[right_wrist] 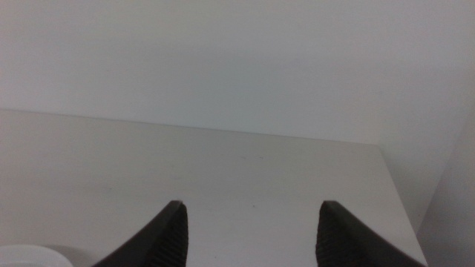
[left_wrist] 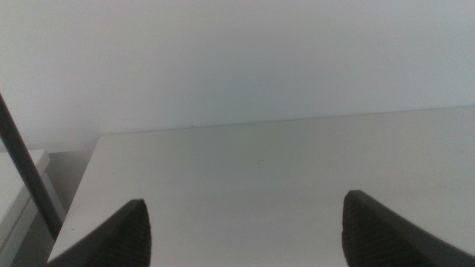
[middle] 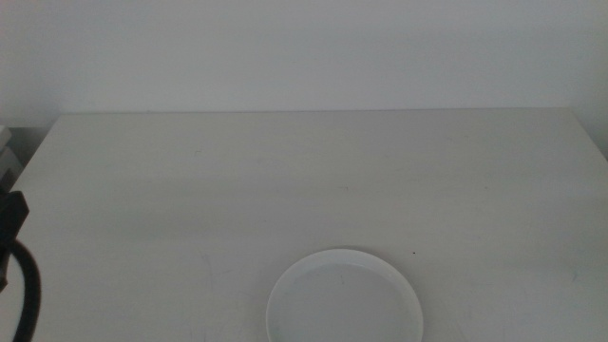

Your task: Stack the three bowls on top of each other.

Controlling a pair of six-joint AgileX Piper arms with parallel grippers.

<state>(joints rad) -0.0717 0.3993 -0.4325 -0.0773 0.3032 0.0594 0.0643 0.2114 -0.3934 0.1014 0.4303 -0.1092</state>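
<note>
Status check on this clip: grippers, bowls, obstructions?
Left gripper open, empty. Right gripper partly shut, empty. One white bowl at the table's near edge; no stack visible. Nothing obstructing.

White bowl (middle: 344, 299), upright, table's near edge

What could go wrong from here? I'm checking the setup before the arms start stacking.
1. Only one shallow round white bowl shows, at the near edge of the white table; the other two bowls are in no view, so locating them may fail.
2. That bowl is partly cut off in the middle view, so a grasp point may be misjudged.
3. The left gripper is open and the right gripper partly shut, both empty, and the right wrist view catches only the bowl's edge.
</note>
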